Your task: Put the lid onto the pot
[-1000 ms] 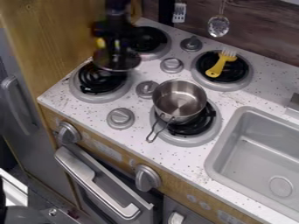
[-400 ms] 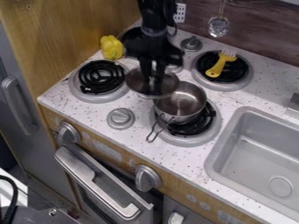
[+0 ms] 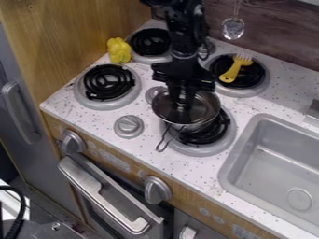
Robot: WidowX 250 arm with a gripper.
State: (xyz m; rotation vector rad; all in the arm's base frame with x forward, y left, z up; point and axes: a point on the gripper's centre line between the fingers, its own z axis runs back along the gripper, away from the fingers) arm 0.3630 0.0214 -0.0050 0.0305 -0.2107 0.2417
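The black gripper hangs over the pot, shut on the knob of a round metal lid. That lid is over the pot's mouth, shifted a little toward the left, its left edge standing out past the pot's rim. Whether it touches the rim, I cannot tell. The silver pot is on the front right burner, its wire handle pointing down and left. Lid knob and part of the pot's far side are hidden by the gripper.
Behind the pot, a yellow brush lies on the back right burner. A yellow pepper stands at the left, near the wooden wall. The sink is on the right, and a knob rises left of the pot.
From over the left burners, the gripper has moved right and toward the camera, carrying the lid to the pot. The yellow pepper behind it has come into full sight.
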